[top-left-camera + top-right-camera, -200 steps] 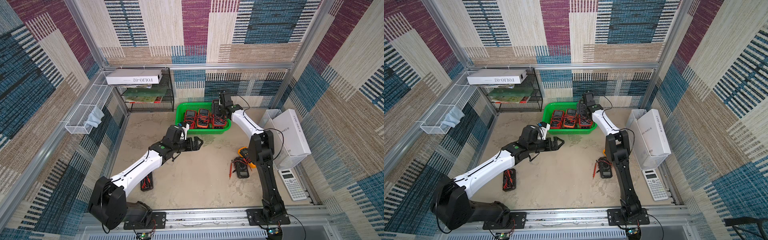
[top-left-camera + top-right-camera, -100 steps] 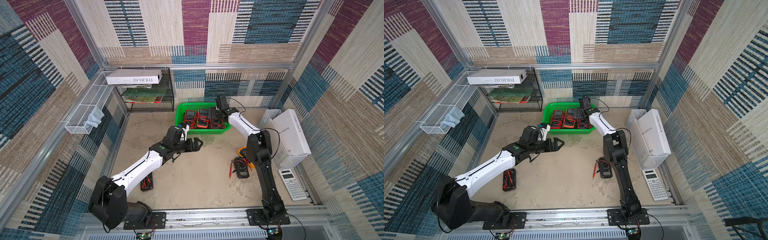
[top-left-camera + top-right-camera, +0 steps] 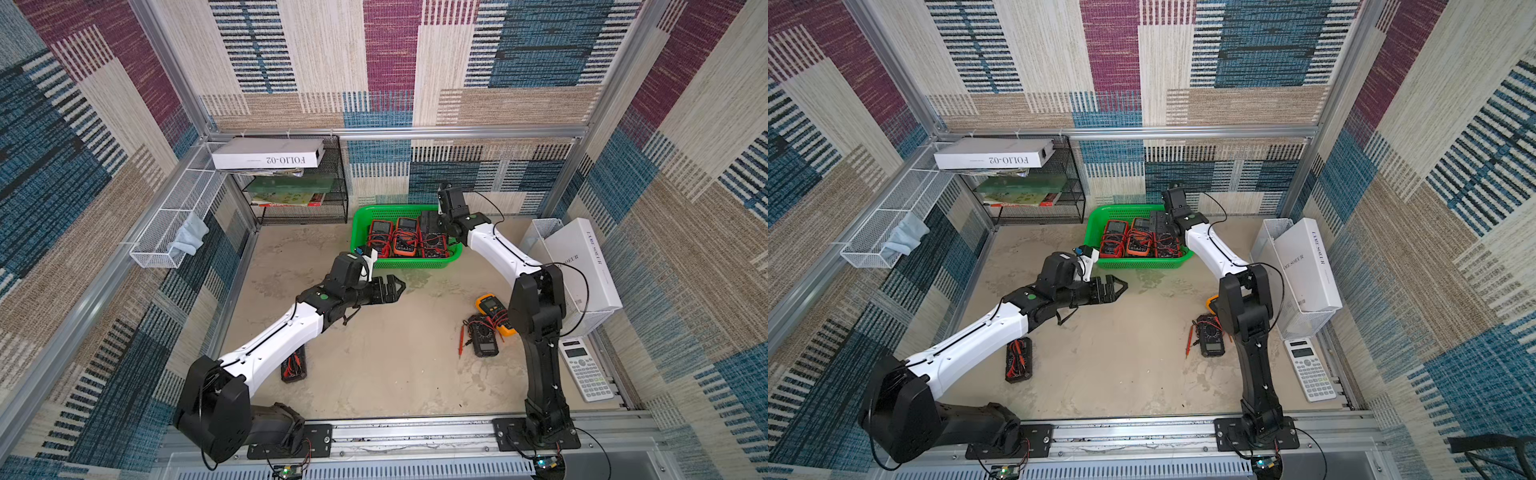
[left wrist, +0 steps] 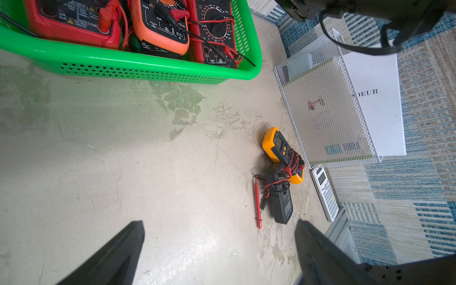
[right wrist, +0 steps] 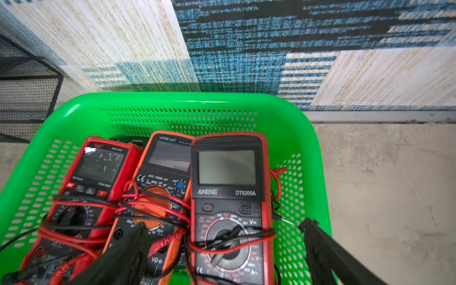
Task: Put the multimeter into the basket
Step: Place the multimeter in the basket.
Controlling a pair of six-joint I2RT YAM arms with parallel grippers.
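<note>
Sandy tabletop [image 4: 98, 148] carries the basket [image 5: 182, 101]; right end effector [image 5: 223, 223] gapes empty above the multimeter [image 5: 227, 167] lying inside; left end effector [image 4: 219, 222], equally open, waits.

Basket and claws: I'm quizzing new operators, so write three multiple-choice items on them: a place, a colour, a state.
1. Where is the right claw?
A over the calculator
B over the basket
C at the shelf rack
2. What colour is the meter next to the black meter on the table?
A yellow
B blue
C white
3. The left claw is:
A shut on a probe
B shut on a meter
C open, empty
Answers: B, its wrist view looks down into the basket; A, the left wrist view shows a yellow casing; C, its jaws stand apart over bare table.
</note>
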